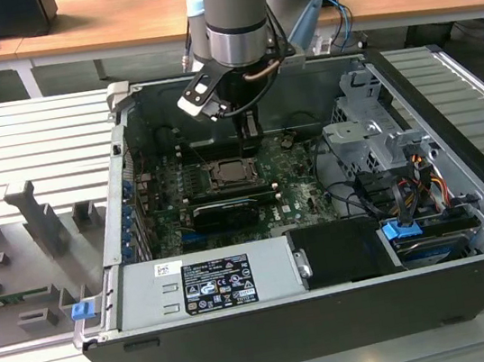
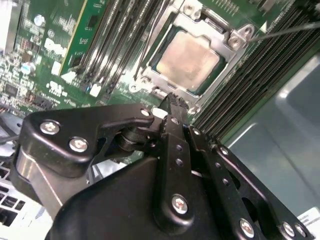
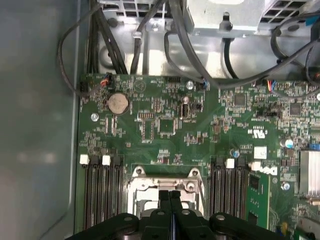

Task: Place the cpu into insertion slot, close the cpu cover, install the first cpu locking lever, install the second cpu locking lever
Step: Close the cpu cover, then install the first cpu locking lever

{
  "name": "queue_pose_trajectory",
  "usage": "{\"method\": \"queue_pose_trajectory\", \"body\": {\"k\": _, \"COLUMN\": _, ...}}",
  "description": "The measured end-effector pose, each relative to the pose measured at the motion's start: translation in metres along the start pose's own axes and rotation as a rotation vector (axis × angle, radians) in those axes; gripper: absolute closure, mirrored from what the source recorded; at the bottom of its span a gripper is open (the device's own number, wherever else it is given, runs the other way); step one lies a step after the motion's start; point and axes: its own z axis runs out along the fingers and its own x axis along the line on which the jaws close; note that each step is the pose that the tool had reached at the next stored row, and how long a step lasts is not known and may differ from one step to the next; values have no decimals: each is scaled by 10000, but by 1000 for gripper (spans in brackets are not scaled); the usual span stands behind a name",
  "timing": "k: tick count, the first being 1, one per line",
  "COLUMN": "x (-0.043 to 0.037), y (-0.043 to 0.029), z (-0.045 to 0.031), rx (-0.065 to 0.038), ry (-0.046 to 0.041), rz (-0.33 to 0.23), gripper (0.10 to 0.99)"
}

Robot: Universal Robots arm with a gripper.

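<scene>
The cpu (image 2: pixel 189 59) lies flat in the insertion slot (image 1: pixel 230 174), its pale metal face up. The cpu cover (image 2: pixel 220 31) is folded down around it as a silvery frame. A thin locking lever (image 2: pixel 285 31) sticks out past one corner of the cover, and another thin lever (image 2: pixel 150 42) runs along the opposite side. My gripper (image 2: pixel 173 99) hangs just above the edge of the cover (image 3: pixel 145 183), fingers shut together with nothing between them. In the exterior view the gripper (image 1: pixel 249 136) stands inside the case, just behind the slot.
Black memory slots (image 3: pixel 100 190) flank the socket on both sides. Cables (image 3: pixel 150 45) hang along the back wall of the case. A power supply (image 1: pixel 207 282) and a drive cage (image 1: pixel 372 139) fill the front and the exterior view's right. A grey fixture tray (image 1: pixel 32 240) lies outside the case.
</scene>
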Motion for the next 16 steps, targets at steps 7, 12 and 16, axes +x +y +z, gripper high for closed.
{"method": "queue_pose_trajectory", "body": {"k": 7, "x": 2, "y": -130, "z": -6, "rx": -34, "ry": 35, "rz": 4, "gripper": 980}}
{"method": "queue_pose_trajectory", "body": {"k": 12, "x": 3, "y": -204, "z": -8, "rx": -48, "ry": 59, "rz": 4, "gripper": 980}}
{"method": "queue_pose_trajectory", "body": {"k": 16, "x": 7, "y": -313, "z": -14, "rx": -79, "ry": 64, "rz": 6, "gripper": 980}}
